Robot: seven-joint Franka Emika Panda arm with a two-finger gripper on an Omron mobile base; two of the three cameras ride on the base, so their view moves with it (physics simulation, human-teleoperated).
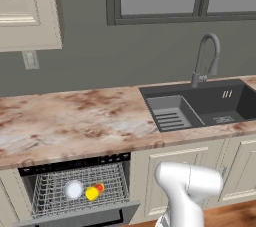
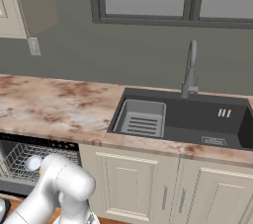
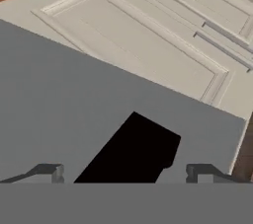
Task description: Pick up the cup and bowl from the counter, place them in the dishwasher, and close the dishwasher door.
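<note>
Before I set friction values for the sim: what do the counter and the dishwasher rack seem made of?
The counter: polished stone, likely marble, judging by its beige-pink surface with reddish-brown veining. The dishwasher rack: thin metal wire, seemingly coated pale grey, forming an open grid around the bowl and cup.

a glossy white arm [image 1: 187,191] of rounded, tube-like segments is seen, shaded pale grey underneath. a bulbous white joint [image 2: 66,181] is shown. two small grey finger tips [image 3: 49,172] with angular, stepped shapes are seen.
</note>
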